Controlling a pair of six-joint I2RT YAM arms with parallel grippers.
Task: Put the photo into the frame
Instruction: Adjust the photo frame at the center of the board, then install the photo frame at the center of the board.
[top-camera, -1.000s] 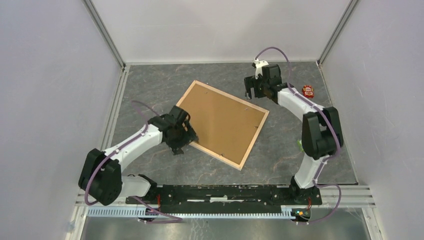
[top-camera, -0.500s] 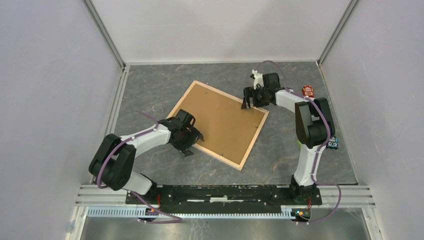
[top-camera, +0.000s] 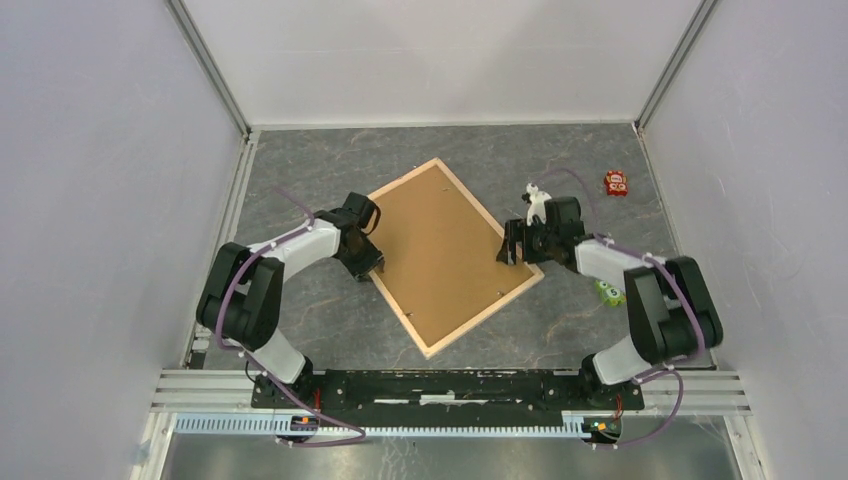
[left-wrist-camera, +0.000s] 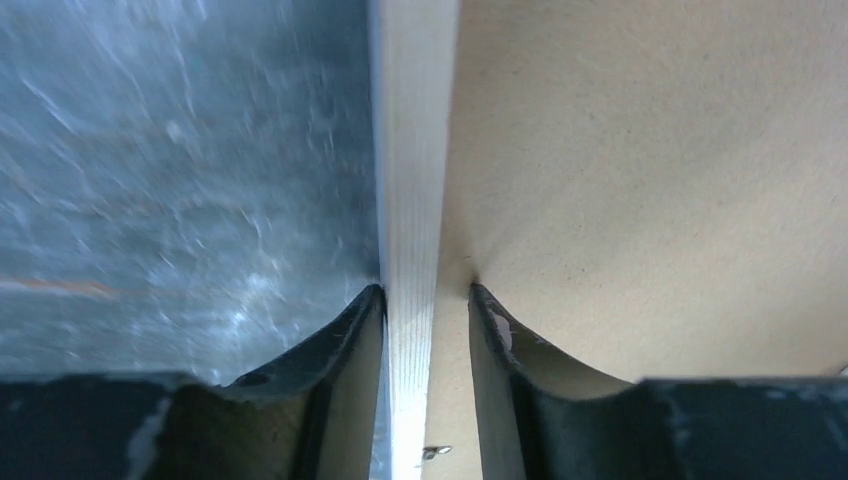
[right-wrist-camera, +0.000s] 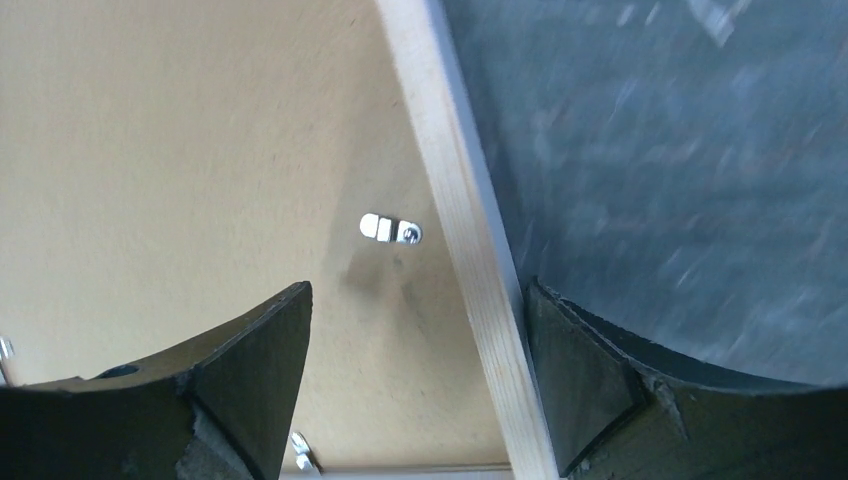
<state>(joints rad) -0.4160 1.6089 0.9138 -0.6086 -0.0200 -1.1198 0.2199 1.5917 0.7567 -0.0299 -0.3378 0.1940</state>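
Frame (top-camera: 478, 314) is seen laid back-up mid-surface (top-camera: 300, 180), its backing board (top-camera: 455, 250) fitted and no photo in view. One rail is closely straddled by the jaws of the left gripper (left-wrist-camera: 425, 290), a firm grip not being discernible, while the opposite rail is spanned by the wide-spread, empty jaws of the right gripper (right-wrist-camera: 415, 285). Positioning is judged to be in hand; next, the clip (right-wrist-camera: 390, 229) must be turned so the board can be freed.

The left gripper (left-wrist-camera: 427, 292) straddles the pale rail of the frame (left-wrist-camera: 412, 150), one dark finger on the grey table (left-wrist-camera: 180, 170) side, the other over the brown backing board (left-wrist-camera: 650, 170), a small metal clip (left-wrist-camera: 435, 452) low between them.
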